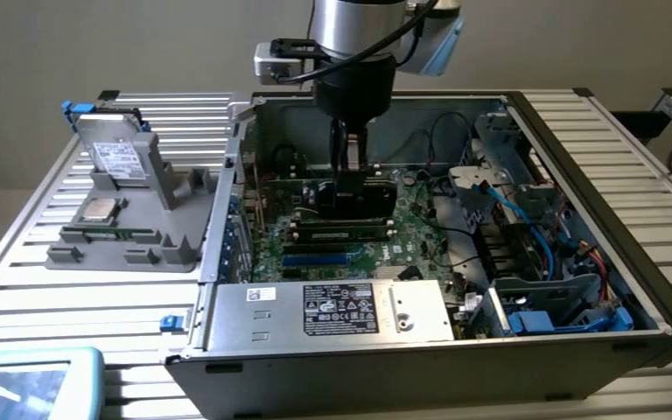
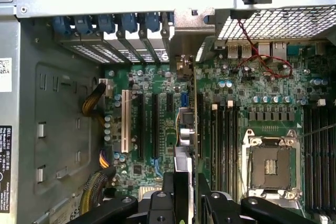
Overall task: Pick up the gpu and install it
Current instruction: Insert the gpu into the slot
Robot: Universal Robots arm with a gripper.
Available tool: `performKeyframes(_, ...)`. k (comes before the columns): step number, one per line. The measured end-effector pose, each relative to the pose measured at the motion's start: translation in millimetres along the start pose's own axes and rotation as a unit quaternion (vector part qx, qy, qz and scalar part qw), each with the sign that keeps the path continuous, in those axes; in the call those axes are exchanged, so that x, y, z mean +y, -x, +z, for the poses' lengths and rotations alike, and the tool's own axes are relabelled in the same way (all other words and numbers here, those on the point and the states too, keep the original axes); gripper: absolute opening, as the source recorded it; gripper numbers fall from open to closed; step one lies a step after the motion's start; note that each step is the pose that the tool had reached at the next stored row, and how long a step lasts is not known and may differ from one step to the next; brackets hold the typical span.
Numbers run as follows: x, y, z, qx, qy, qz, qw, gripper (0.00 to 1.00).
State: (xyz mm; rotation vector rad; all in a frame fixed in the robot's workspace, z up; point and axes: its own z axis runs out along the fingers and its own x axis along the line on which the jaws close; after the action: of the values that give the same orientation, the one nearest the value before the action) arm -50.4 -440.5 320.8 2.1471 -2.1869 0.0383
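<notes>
My gripper [image 1: 353, 169] hangs inside the open computer case [image 1: 366, 350], shut on the gpu [image 1: 353, 199]. In the exterior view the gpu is a dark card held upright just over the green motherboard [image 1: 312, 254]. The wrist view shows the gpu [image 2: 189, 129] edge-on as a thin strip between my black fingers [image 2: 169, 192], my gripper [image 2: 190, 184] closed around it. Its silver bracket end [image 2: 182, 65] points at the case's rear slot openings. The card lies beside the black expansion slots [image 2: 156, 124] and the white slot [image 2: 125, 121]. I cannot tell whether it touches a slot.
A grey fixture [image 1: 137, 254] at the exterior view's left holds a silvery drive [image 1: 118, 153], a processor chip [image 1: 101, 208] and a memory stick [image 1: 108, 234]. Inside the case are the power supply [image 1: 336, 308], drive cage and blue cables [image 1: 546, 262], and the CPU socket [image 2: 270, 166].
</notes>
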Motion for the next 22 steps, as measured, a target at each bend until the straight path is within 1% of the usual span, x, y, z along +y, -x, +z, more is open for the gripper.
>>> performKeyframes(5, 0.9, 0.4, 8.9, -0.0001, 0.0004, 0.001, 1.0, 0.27)
performKeyframes(12, 0.9, -1.3, 16.8, -0.0005, 0.0004, 0.001, 1.0, 0.27)
performKeyframes(13, 0.8, -2.1, 17.5, -0.0008, 0.0005, 0.001, 1.0, 0.27)
performKeyframes(14, 0.8, -2.4, 18.9, -0.0017, 0.0004, 0.001, 1.0, 0.27)
performKeyframes(19, 3.0, -2.0, 26.8, -0.0027, 0.0004, 0.001, 1.0, 0.27)
performKeyframes(22, 3.8, -1.9, 28.1, -0.0028, 0.0001, 0.001, 1.0, 0.27)
